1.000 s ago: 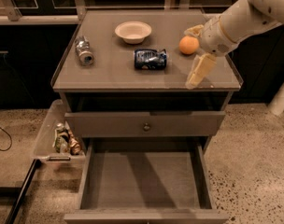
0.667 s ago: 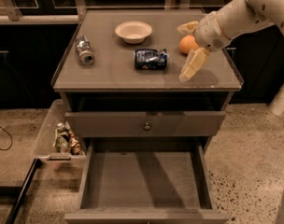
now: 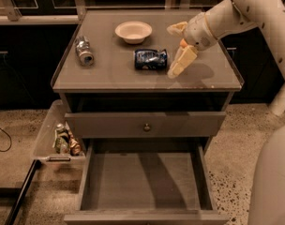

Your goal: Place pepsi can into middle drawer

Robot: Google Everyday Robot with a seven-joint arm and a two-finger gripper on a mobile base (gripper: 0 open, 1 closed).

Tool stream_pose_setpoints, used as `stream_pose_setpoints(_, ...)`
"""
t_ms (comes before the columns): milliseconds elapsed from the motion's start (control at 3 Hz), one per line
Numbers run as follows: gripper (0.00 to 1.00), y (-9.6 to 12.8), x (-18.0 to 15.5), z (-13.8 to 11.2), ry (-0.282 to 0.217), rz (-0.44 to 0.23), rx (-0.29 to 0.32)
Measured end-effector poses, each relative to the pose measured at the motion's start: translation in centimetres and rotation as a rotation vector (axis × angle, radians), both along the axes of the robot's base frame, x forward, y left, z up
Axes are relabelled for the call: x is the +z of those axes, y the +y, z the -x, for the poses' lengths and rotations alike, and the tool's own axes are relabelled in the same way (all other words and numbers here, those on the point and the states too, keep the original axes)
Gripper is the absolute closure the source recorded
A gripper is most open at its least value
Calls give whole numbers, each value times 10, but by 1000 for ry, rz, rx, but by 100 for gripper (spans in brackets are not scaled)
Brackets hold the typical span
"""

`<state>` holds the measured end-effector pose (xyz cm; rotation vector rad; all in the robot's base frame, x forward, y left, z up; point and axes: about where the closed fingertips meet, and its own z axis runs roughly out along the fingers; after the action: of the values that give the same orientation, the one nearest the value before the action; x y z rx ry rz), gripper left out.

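The pepsi can (image 3: 150, 59), dark blue and dented, lies on its side on the cabinet top (image 3: 109, 74), right of centre. My gripper (image 3: 176, 46) is open just right of the can, low over the top. One cream finger (image 3: 177, 28) points back-left and the other (image 3: 182, 62) reaches down beside the can's right end, apart from it. The middle drawer (image 3: 142, 179) is pulled out below, and its flat floor is bare.
A silver-grey can (image 3: 84, 50) lies at the top's left side. A cream bowl (image 3: 133, 32) sits at the back. An orange (image 3: 183, 42) is mostly hidden behind the gripper. A shut drawer front with a knob (image 3: 145, 124) sits above the open drawer. A clear bin (image 3: 63, 139) of small items stands on the left.
My gripper has moved left across the cabinet top towards the pepsi can and now covers most of the orange. The can has not moved.
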<state>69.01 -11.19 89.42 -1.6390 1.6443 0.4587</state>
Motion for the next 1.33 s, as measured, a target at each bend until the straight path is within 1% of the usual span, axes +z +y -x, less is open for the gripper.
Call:
stream_pose_setpoints(333, 0, 15, -9, -7, 17, 17, -6)
stream_pose_setpoints(667, 0, 25, -20, -15, 37, 33, -11)
stream_pose_setpoints(1333, 0, 31, -40, -31, 84, 51, -32)
